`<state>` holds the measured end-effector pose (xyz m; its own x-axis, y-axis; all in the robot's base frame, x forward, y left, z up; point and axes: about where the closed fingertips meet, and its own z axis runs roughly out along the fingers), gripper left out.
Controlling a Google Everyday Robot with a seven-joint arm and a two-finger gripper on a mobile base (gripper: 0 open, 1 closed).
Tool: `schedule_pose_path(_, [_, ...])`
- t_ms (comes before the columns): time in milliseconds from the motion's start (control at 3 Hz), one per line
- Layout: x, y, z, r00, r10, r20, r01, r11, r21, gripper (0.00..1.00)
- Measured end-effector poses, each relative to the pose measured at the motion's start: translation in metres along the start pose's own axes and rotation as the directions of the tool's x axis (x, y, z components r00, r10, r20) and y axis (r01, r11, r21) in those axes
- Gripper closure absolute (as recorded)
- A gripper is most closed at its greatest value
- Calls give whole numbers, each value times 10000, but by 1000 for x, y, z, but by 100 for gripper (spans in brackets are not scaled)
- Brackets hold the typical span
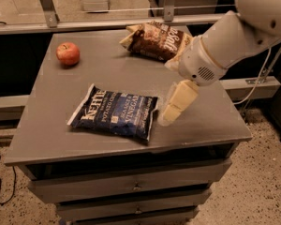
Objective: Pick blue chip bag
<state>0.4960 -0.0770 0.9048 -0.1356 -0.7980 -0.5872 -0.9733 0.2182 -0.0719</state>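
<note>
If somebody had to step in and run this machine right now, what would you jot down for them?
Gripper: the cream gripper hovers over the grey table, close beside the dark navy-blue crinkly chip bag, at its end away from the red apple.
Bag: lying flat mid-table, not grasped.
Done: approach only.
Left: grasp and lift the bag. Leave the brown chip bag at the back alone.
</note>
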Motion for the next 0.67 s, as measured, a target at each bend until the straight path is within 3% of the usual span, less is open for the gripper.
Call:
schedule_pose_path(333, [-29, 8, 48, 9927, 288, 1175, -208, 9974, -688, 0])
schedule_pose_path(667, [-44, 19, 83, 9827, 590, 1758, -387, 9924, -1171, 0])
